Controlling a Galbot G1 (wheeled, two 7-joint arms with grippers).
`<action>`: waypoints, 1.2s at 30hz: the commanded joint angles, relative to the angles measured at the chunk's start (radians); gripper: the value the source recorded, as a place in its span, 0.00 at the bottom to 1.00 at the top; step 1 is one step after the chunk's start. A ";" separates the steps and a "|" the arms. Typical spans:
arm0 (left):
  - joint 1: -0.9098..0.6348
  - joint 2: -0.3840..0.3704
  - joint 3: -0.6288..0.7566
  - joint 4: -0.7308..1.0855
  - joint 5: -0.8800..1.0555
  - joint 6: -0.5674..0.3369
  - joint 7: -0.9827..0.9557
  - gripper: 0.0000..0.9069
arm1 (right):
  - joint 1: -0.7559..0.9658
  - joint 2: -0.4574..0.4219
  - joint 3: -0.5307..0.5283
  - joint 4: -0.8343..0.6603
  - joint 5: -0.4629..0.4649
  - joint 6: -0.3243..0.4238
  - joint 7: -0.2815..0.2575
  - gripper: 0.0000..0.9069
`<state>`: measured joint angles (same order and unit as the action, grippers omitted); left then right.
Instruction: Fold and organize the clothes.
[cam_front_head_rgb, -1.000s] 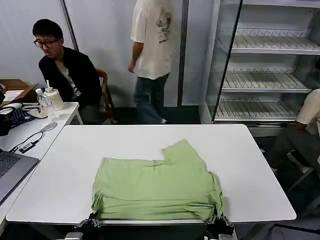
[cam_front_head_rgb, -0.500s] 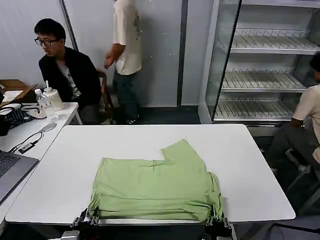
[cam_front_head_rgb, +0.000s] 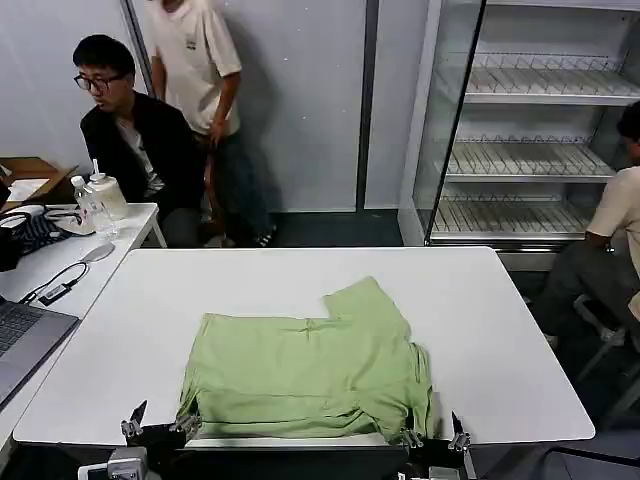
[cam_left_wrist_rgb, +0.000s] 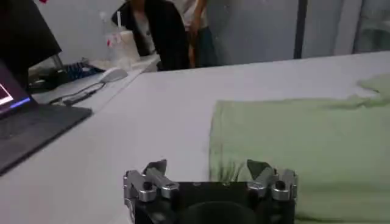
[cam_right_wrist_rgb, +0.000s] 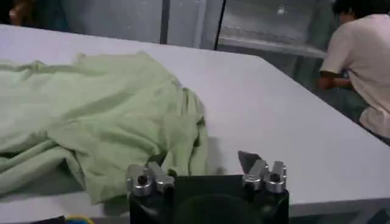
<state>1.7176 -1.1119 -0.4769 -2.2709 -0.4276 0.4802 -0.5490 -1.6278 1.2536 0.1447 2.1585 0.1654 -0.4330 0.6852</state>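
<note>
Your pale lime-green soft cotton T-shirt (cam_front_head_rgb: 310, 375) lies on the white rectangular table (cam_front_head_rgb: 500, 330), near its front edge, already doubled over into a rough rectangle. One short sleeve (cam_front_head_rgb: 365, 300) pokes out at the far side, and the near hem is bunched and wrinkled. I judge the fold partly done: you have the sleeve to tuck, further folds to make and the edges to tidy.

Your left gripper (cam_front_head_rgb: 158, 425) sits at the table's front edge by the shirt's near-left corner, fingers spread apart and holding nothing. Your right gripper (cam_front_head_rgb: 432, 438) sits by the near-right corner, likewise spread and empty, one finger just beside the crumpled hem.
</note>
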 joint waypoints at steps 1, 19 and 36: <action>-0.023 -0.005 -0.004 -0.011 -0.001 0.005 -0.001 1.00 | 0.011 -0.002 0.009 0.050 -0.048 0.010 0.004 1.00; -0.157 0.039 -0.010 0.077 -0.036 0.072 0.026 1.00 | 0.194 -0.008 0.081 0.045 0.031 0.031 -0.046 1.00; -0.427 0.169 0.054 0.273 -0.268 0.096 0.090 1.00 | 0.580 -0.038 0.065 -0.276 0.131 -0.125 -0.183 1.00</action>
<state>1.4475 -1.0035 -0.4445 -2.1011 -0.5882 0.5569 -0.5049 -1.2376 1.2239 0.2090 2.0404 0.2541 -0.5056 0.5657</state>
